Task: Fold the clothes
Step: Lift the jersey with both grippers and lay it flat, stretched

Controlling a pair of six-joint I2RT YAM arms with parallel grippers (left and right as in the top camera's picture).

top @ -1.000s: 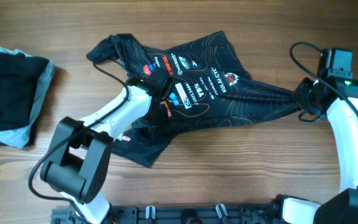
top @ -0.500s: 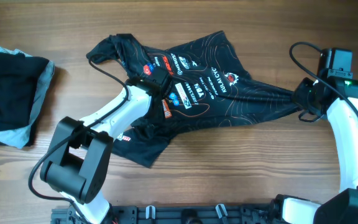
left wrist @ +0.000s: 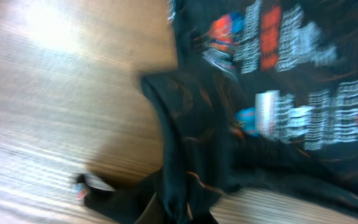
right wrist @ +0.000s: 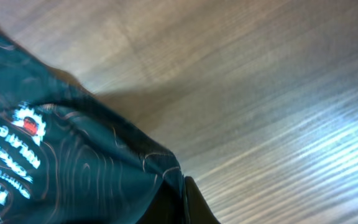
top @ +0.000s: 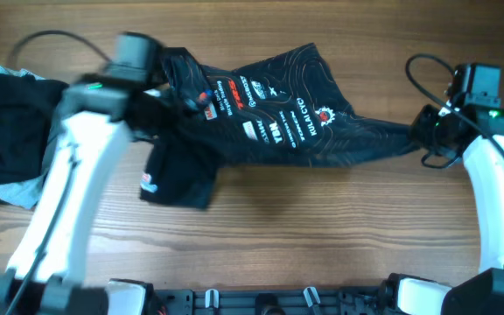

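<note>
The clothes, a black jersey point(top: 287, 122) with orange swirls and white and red logos, lies stretched across the table's middle. My left gripper point(top: 163, 103) is at its left end, blurred by motion and shut on a bunch of the fabric. In the left wrist view the jersey point(left wrist: 253, 93) gathers into a fold that runs down into the left gripper point(left wrist: 188, 214). My right gripper point(top: 420, 140) is shut on the jersey's right tip. In the right wrist view the cloth point(right wrist: 73, 155) narrows into the closed right gripper point(right wrist: 182, 202). A sleeve flap point(top: 178, 175) hangs toward the front.
A pile of plain black and light blue garments point(top: 11, 131) lies at the left edge, close to the left arm. The wood table point(top: 339, 236) shows in front of the jersey. The arm bases stand along the front edge.
My left gripper has shut on the jersey and swung up and to the left, dragging the fabric with it and pulling the jersey taut. The right gripper has held its place.
</note>
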